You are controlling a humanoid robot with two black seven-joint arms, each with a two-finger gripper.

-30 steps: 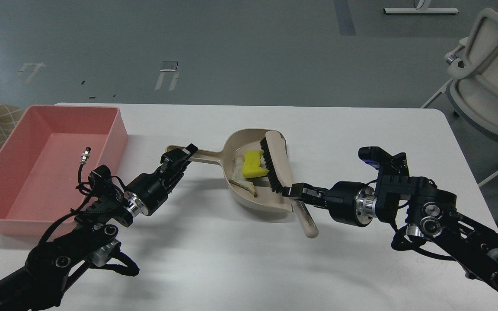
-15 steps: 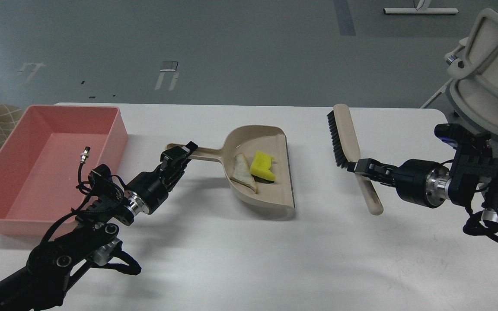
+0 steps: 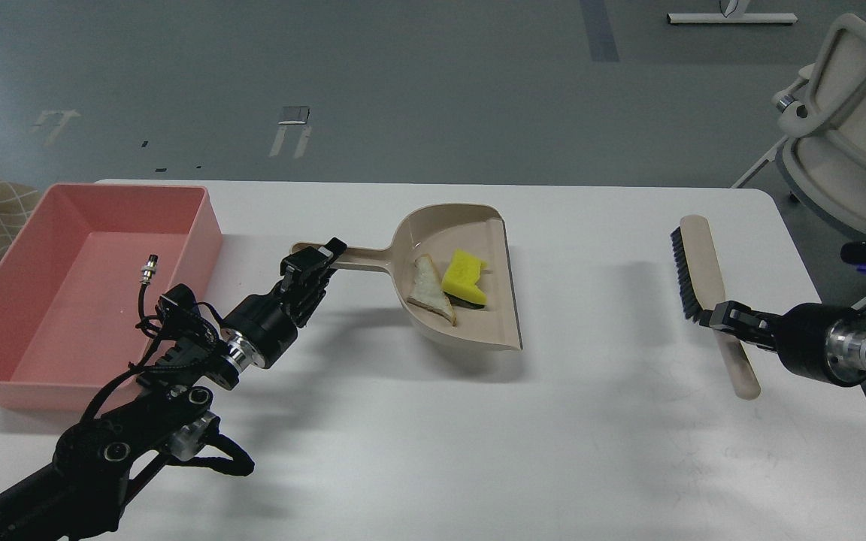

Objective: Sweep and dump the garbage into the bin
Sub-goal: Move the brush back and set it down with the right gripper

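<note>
Gripper on the right arm (image 3: 720, 315) pinches the brush (image 3: 696, 278) where its head meets the handle, and over the last second it has carried that brush out of the dustpan and far across to the right edge of the desk (image 3: 613, 451), well apart from everything else; the bristles point left and the handle hangs toward the near side. That retreat suggests the sweeping half of the job is finished and the brush is simply being parked out of the way. Further in, the left gripper (image 3: 313, 263) is clamped on the end of the dustpan (image 3: 493, 315) handle, and the pan has shifted a little: its mouth now sits slightly higher and farther back in the view than a moment ago, with a broader shadow beneath it, which I read as the start of a lift, though I cannot be sure it has left the desk. Inside the pan lies the garbage, the yellow sponge piece (image 3: 463, 275) beside the pale beige strip (image 3: 428, 290), both resting toward the back wall rather than at the open lip. At the far left stands the bin (image 3: 207, 225), its floor showing no scraps yet, so the carry over to it and the tipping-out remain to be done, keeping the lip raised on the way.
</note>
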